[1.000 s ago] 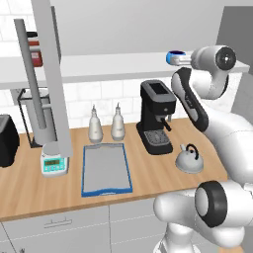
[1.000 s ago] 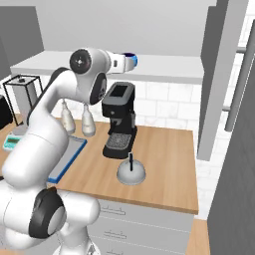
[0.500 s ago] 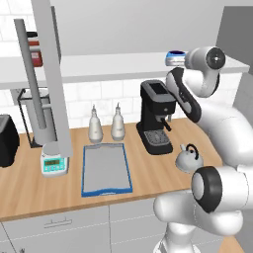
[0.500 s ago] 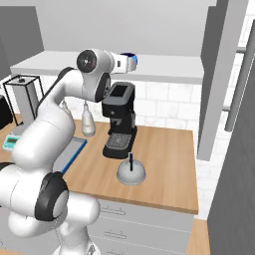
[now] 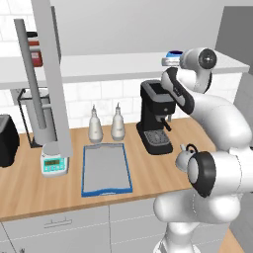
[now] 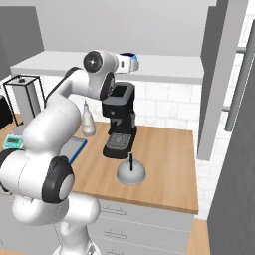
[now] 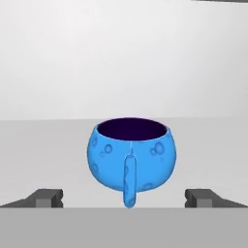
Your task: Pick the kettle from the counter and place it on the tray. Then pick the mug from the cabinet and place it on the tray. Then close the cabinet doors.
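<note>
Pale shelf boards of the cabinet [image 7: 58,145] ran across the middle of the hand view, with the mug [image 7: 131,157] standing on them at frame centre, its handle turned toward the camera. At the bottom of that frame the gripper [image 7: 126,198] had its jaws spread as wide as they go, one fingertip [image 7: 46,197] low at the left and the other low at the right, both apart from the mug and gripping nothing. In the left base view the mug [image 5: 173,56] showed at the upper right on the shelf, at the arm's end. Lower down, the counter [image 5: 29,190] carried the tray [image 5: 105,168] at lower centre, bare, with a coffee machine [image 5: 154,121] to its right. The kettle [image 6: 131,172] sat on the counter at the centre of the right base view, in front of the coffee machine and well apart from the tray.
</note>
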